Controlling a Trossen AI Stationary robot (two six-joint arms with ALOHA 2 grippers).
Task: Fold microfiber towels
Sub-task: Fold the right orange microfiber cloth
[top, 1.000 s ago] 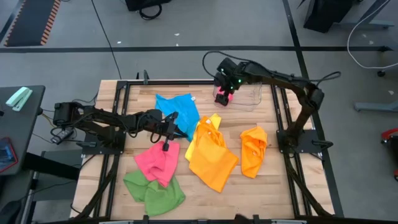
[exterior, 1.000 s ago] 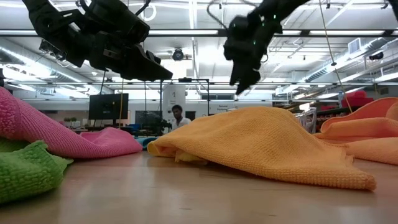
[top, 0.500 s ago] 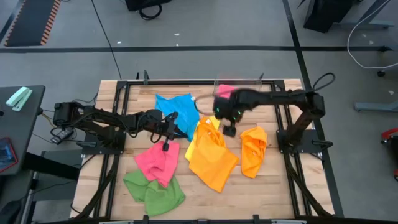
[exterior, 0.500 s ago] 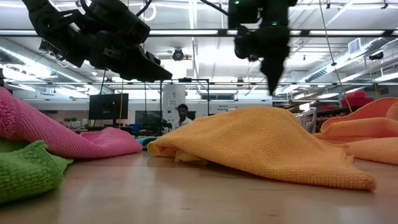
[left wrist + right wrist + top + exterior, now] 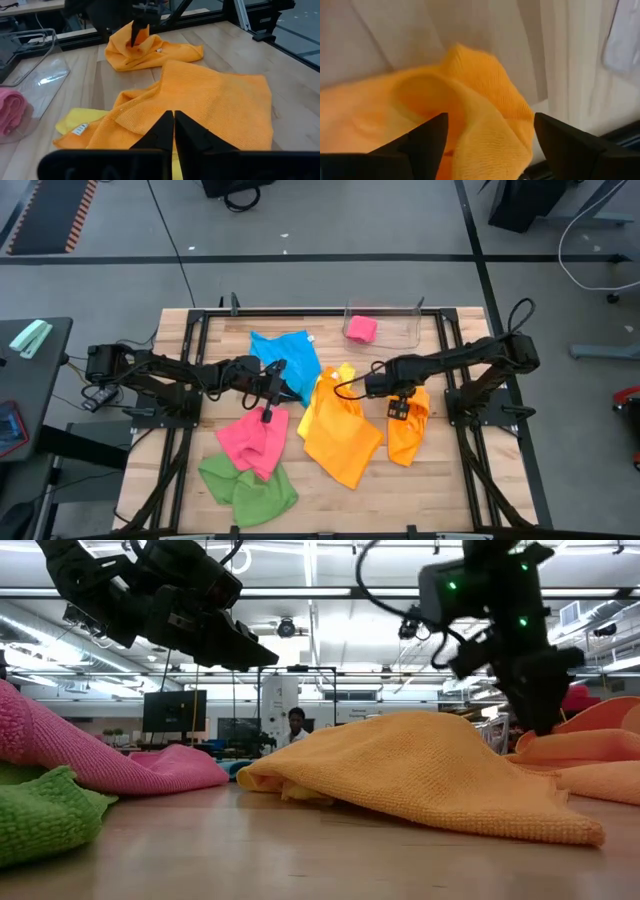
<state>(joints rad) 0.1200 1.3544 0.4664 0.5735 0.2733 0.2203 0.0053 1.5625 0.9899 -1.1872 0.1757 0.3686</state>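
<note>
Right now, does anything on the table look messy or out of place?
Yes. Only the pink towel in the clear bin is folded. The blue, yellow, two orange, another pink and green towels lie crumpled on the table, several overlapping. The open right gripper hovers over the smaller orange one.

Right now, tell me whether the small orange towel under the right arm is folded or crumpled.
Crumpled. The small orange towel lies in a bunched heap with uneven humps, not flat layers; the right gripper hovers over it, fingers open.

Around the large orange towel [image 5: 343,435] lie a smaller orange towel [image 5: 409,426], yellow towel [image 5: 333,380], blue towel [image 5: 288,356], pink towel [image 5: 251,439] and green towel [image 5: 247,488]; pale wooden desk [image 5: 440,490].
</note>
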